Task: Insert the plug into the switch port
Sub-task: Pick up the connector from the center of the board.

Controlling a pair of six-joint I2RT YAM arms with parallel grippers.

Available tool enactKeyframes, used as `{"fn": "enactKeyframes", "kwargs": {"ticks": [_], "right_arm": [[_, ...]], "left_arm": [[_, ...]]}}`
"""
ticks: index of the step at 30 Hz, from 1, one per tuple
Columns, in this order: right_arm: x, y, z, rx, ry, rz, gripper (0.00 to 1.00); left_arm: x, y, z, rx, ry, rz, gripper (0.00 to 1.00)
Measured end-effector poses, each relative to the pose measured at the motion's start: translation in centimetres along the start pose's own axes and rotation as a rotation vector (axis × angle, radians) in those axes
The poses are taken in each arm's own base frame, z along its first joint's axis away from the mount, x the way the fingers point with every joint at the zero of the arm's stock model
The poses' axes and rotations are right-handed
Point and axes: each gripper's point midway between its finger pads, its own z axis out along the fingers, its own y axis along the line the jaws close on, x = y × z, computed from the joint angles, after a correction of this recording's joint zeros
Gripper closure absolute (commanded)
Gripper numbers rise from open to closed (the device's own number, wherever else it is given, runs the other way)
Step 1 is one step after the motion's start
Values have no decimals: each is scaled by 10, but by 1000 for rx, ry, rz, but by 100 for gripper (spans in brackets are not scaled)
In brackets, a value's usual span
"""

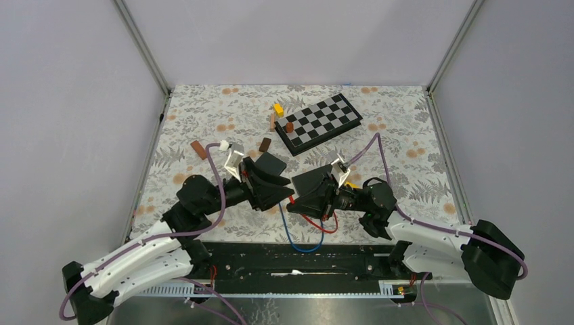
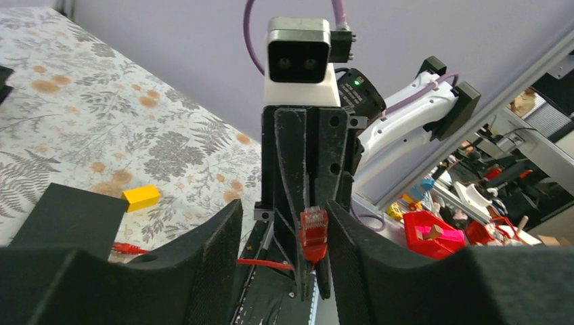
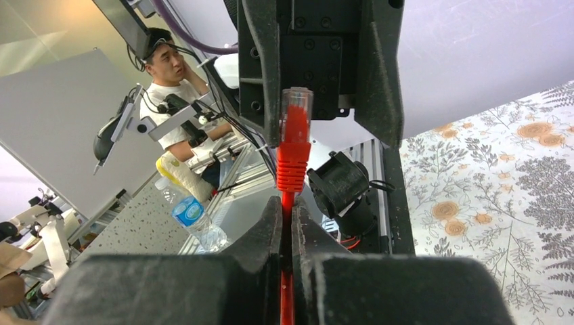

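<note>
In right end effector [image 3: 287,215], plug [image 3: 296,135] cable [image 3: 287,305] mostly hidden

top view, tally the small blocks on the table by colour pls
yellow blocks: 2
brown blocks: 3
tan block: 1
total: 6

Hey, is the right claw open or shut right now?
Shut on the red cable: fingers of the right claw press together around it just below the plug.
</note>
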Motion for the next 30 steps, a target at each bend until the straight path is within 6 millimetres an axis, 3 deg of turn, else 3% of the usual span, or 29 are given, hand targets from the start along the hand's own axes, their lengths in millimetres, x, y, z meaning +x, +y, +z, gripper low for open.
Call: {"fn": "enactKeyframes", "kwargs": {"ticks": [5,10,13,20,26,30], "right_arm": [[1,-7,-2,42,3,-8,92],[-2,-10,-5,80,2,-51,55],[-9,-14,-8,134,-6,-116,41],[-39,-39,-25,319,-97,-380,40],[-33,-72,-34,439,-58,-490,39],[-21,-89,-30,474,-10,-512,40]], "left_arm": [[3,-10,4,56,25,-26,99],[4,-13,5,65,46,-49,100],[9,-4,6,14,68,-73,100],[-1,45,1,-295,-12,-173,100],[-2,80,-7,-497,-85,-266,100],[2,92,-10,-562,-96,-298,100]]}}
